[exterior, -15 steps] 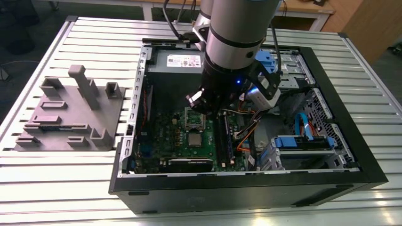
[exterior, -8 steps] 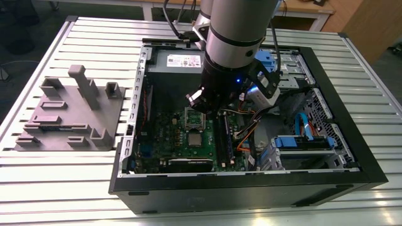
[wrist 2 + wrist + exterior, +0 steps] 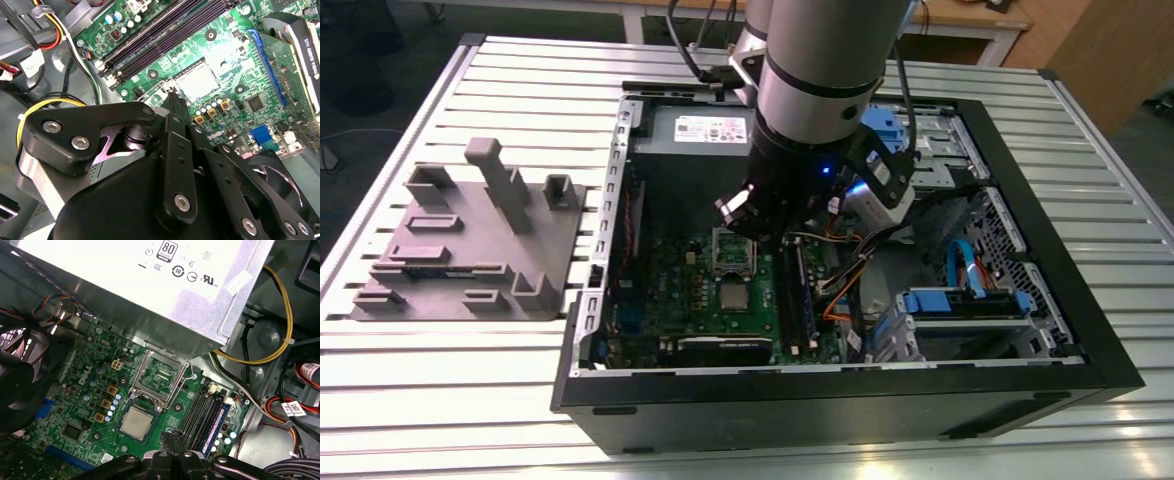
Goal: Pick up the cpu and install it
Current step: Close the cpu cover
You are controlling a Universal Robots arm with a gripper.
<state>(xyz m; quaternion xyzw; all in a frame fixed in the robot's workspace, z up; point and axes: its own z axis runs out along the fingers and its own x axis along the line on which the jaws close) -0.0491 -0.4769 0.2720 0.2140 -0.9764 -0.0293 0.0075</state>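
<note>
The cpu [image 3: 136, 422] is a small silvery square lying flat in the motherboard socket, with the socket's metal bracket [image 3: 159, 376] standing raised beside it. It is also in the exterior view, cpu [image 3: 735, 297], and as a bright square in the second wrist view, cpu [image 3: 198, 80]. My gripper [image 3: 171, 439] hangs low over the green motherboard [image 3: 75, 390], its thin fingers together with nothing between them. Its tips sit just off the cpu's corner, between the socket and the memory slots [image 3: 202, 415]. From outside, the gripper [image 3: 771, 236] is inside the open computer case.
The big grey power supply box [image 3: 150, 285] looms over the bracket. A black fan [image 3: 17, 385] sits at one side of the board, and yellow, red and black cables [image 3: 280, 340] run at the other. Grey fixture blocks [image 3: 467, 245] stand outside the case [image 3: 854, 400] at the exterior view's left.
</note>
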